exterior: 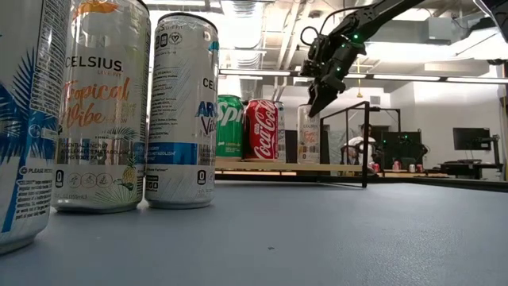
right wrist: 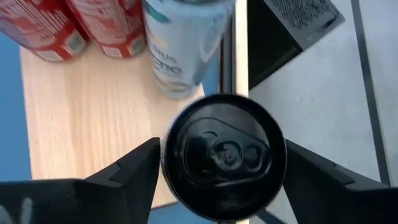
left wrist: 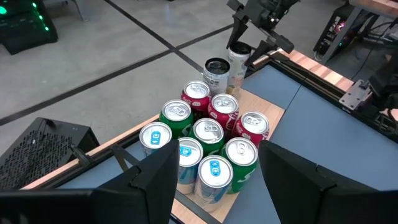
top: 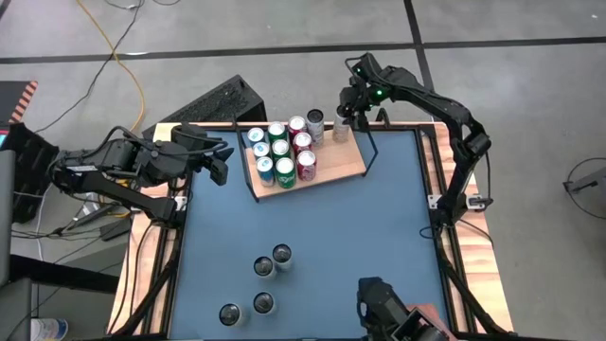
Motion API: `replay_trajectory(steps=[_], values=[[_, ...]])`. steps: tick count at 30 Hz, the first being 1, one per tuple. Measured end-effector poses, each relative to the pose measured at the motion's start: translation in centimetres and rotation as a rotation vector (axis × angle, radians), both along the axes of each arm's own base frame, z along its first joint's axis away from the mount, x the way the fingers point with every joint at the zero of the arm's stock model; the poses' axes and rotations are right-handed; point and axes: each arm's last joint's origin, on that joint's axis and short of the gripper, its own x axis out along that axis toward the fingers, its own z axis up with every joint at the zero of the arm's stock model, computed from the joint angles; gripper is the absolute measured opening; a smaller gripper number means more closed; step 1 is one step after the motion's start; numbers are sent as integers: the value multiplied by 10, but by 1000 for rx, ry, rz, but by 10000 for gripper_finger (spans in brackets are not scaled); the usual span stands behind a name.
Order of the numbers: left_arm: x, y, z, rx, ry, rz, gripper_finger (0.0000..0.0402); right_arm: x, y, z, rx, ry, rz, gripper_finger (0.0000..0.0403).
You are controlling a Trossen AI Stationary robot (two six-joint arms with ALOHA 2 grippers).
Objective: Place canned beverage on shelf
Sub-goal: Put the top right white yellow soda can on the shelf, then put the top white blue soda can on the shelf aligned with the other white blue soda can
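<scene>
Lower centre, high view: 4 cans (top: 264,279) left on blue table (top: 379,227). Upper centre: shelf (top: 341,163) holds 11. Right gripper (top: 343,116) over newest can (top: 340,132), fingers apart, not clamped. Left gripper (top: 217,161) idle at left, parted, empty.

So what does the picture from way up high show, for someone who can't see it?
The right claw hangs open over a can on the shelf, beside ten more cans. The left claw waits left of the shelf; four cans stand on the blue table.
</scene>
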Motion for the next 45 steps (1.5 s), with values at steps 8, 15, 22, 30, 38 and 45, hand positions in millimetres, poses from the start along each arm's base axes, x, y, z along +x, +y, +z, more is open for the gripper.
replay_trajectory(steps=[8, 15, 22, 30, 38, 45], values=[[0, 0, 0, 0, 0, 0, 206, 4, 3, 5, -18, 8, -7, 332], [0, 0, 0, -11, 2, -17, 206, 7, 18, 55, -108, -80, 25, 334], [1, -2, -1, -25, 20, -75, 206, 7, 82, 120, 6, -311, 90, 330], [2, -3, -1, 28, 79, -136, 206, 39, 190, 137, 114, -341, 275, 329], [3, -6, -3, 43, 149, -306, 206, 94, 284, 105, 89, -258, 540, 329], [3, -7, -3, 66, 185, -381, 206, 136, 333, 65, -30, -245, 811, 329]])
